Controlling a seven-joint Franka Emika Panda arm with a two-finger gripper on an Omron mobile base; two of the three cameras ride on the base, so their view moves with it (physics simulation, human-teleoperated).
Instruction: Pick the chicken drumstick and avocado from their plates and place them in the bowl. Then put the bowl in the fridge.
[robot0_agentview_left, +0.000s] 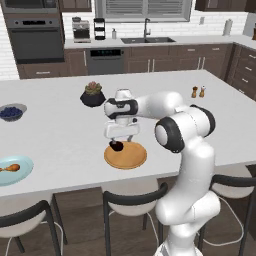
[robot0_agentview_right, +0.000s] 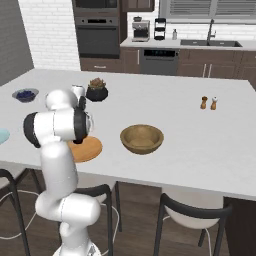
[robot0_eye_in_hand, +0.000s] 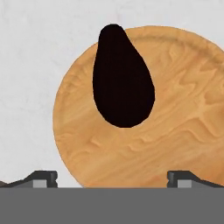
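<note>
- avocado (robot0_eye_in_hand: 122, 83) lies on the wooden plate (robot0_eye_in_hand: 175, 131), near one edge of it, with its narrow end pointing at the rim. the gripper (robot0_agentview_left: 122, 143) hangs directly above it with its jaws spread wide and nothing between them.
- risk, off-centre closure: in the hand view the fruit sits nearer one finger than the other. if you descend as aligned, one fingertip probably touches first and pushes the fruit sideways.
- risk, roll-off: the avocado is smooth and egg-shaped and it rests close to the plate rim. a nudge likely rolls it onto the counter (robot0_agentview_left: 60, 130).
- risk, plate contact: if you descend too far, the fingertips may strike the plate and shift it.
- risk, slip in transit: a grip on the tapered end would probably squeeze the fruit out, so aim for the widest part.
- the hand view gives you the fruit's outline and its offset between the fingertips; the base views do not resolve this.
- the left base view gives you the gripper's height over the plate and the chicken drumstick (robot0_agentview_left: 10, 168) on the light blue plate (robot0_agentview_left: 22, 172), well apart to the left.
- the right base view gives you the bowl (robot0_agentview_right: 142, 138), empty and just beside the wooden plate; there the arm hides the avocado.
</note>
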